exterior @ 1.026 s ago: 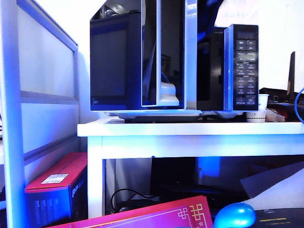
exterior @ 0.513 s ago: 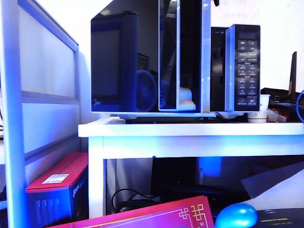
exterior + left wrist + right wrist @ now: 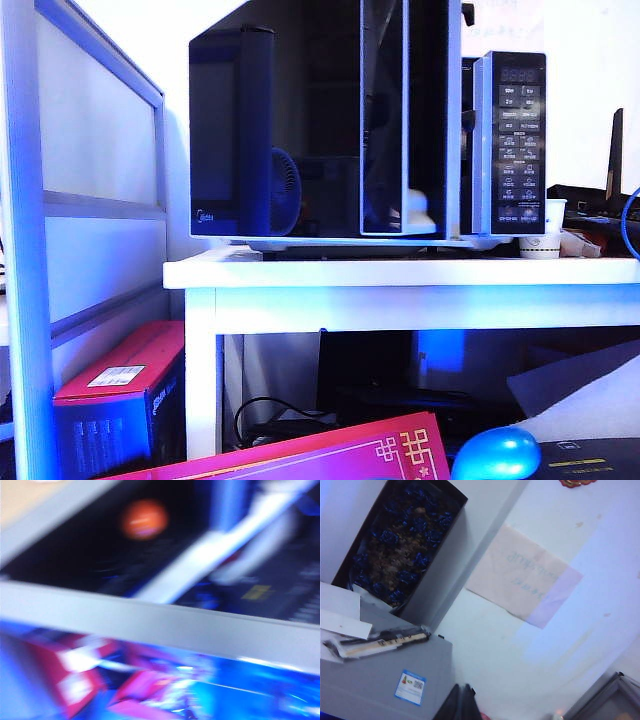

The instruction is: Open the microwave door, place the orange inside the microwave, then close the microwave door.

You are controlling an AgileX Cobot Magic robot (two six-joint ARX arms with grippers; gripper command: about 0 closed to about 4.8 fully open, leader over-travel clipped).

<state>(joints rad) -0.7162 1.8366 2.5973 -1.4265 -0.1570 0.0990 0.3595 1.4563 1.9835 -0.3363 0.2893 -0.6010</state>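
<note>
The microwave door (image 3: 300, 130) has swung nearly shut; right fingers (image 3: 461, 703) pressed together, empty; left fingers unseen

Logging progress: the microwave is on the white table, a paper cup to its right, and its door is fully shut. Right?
Not quite: the door is ajar, with its free edge standing out from the button panel, as the exterior view shows. The rest holds. The right gripper is shut and faces a wall; the left gripper is out of view.

the microwave door (image 3: 300, 130) has swung further shut, its free edge now nearer the button panel (image 3: 520, 140)
</note>
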